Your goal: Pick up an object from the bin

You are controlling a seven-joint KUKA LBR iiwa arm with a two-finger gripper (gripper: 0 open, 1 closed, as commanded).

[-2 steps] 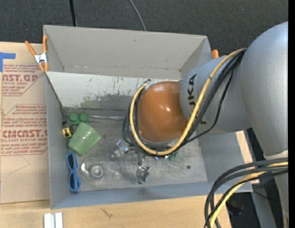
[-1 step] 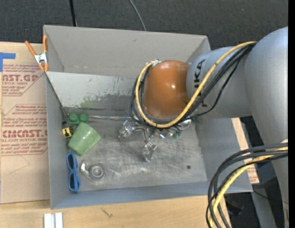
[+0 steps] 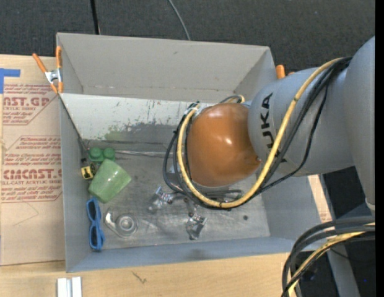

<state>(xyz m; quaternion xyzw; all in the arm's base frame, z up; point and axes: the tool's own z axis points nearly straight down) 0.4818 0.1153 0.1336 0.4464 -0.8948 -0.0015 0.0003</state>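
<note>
My gripper (image 3: 177, 212) hangs low over the bin floor at the front middle, under the orange wrist cover. Its two metal fingers (image 3: 160, 199) stand apart, open, with only bare floor between them. A clear round cup-like thing (image 3: 124, 223) lies on the floor just left of the gripper, apart from the fingers. Further left, a pale green translucent cup (image 3: 108, 181) lies on its side.
A blue pair of toy glasses (image 3: 94, 223) lies along the left wall at the front. Dark green round pieces (image 3: 102, 155) and a small yellow bit (image 3: 87, 172) sit by the left wall behind the cup. The arm and its cables cover the bin's right half.
</note>
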